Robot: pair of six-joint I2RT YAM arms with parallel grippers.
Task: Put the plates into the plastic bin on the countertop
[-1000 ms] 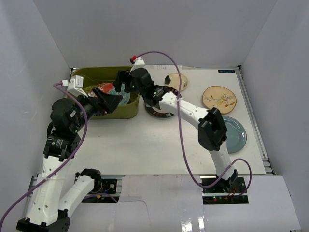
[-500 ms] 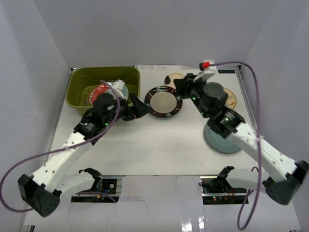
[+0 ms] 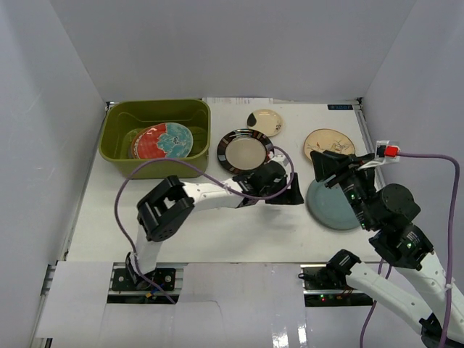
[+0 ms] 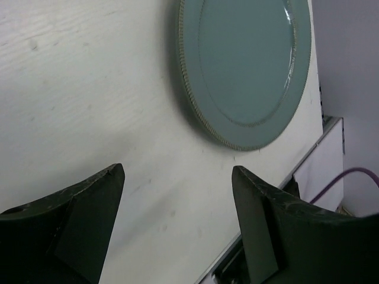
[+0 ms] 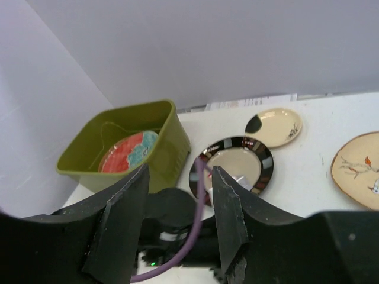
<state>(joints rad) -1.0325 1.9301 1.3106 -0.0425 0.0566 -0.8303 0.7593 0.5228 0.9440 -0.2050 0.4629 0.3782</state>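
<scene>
**Plastic bin** (image 3: 156,104): olive-green rectangular tub with rounded corners and a flared rim. It stood at the far left corner of the countertop (image 3: 217,228), a flat, matt white surface with a faint grain.

**Plates**
1. Red-and-teal plate (image 3: 161,141): round and glossy. It lay inside the bin, on its floor.
2. Black-rimmed plate (image 3: 245,151): round, with a cream well inside a shiny dark band. It lay on the countertop just right of the bin.
3. Small cream plate (image 3: 264,122): round, with a dark patch at one edge. It lay right of the bin, level with the bin's far wall.
4. Cream plate with bird (image 3: 330,139): round, with a thin branch pattern. It lay well to the right of the bin, with its near edge hidden by the right gripper.
5. Plain light blue plate (image 3: 326,206): round, with a finely beaded rim. It lay flat, well to the right of the bin and nearer the arms' bases.

**Grippers**
- Left gripper (image 4: 177,173): dark wedge-shaped fingers, with the jaws spread wide and nothing between them. It was low over the countertop, right of the bin and just beside the light blue plate.
- Right gripper (image 5: 179,171): the jaws were parted and empty. It was raised above the bird plate and pointed toward the bin.

**Other**
- Purple cable (image 3: 217,177): it ran along the left arm.
</scene>
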